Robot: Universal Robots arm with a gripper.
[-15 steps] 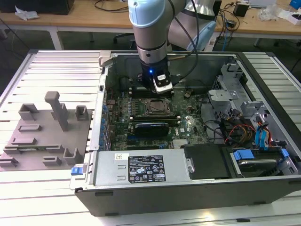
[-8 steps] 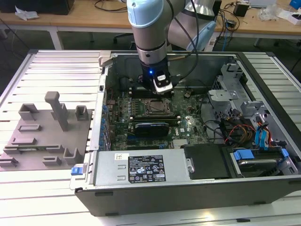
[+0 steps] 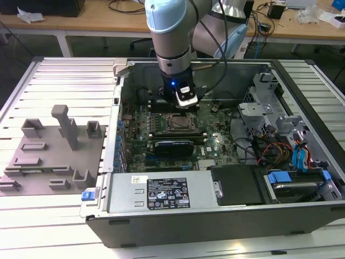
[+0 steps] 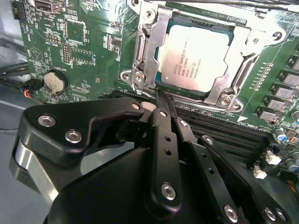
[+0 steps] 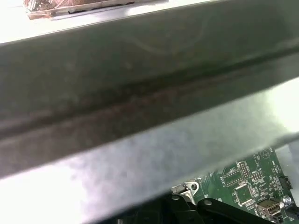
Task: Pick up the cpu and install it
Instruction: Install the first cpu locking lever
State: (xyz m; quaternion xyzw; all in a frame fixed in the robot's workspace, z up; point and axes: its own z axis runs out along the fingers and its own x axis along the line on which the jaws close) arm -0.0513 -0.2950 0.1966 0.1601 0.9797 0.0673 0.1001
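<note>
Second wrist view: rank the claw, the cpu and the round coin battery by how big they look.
1. Claw, though nearness to the camera inflates it.
2. Cpu, sitting in its socket.
3. Coin battery.

In the second wrist view the cpu is seen already sitting in its socket, silvery lid up, framed by the metal socket bracket on the green motherboard. The black hand is parked right at the socket's near edge, with one thin finger reaching up to the cpu's rim. Whether it's actually touching can't be made out. A round coin cell battery is spotted off to the side, and dark memory slots run beside the socket.
</note>
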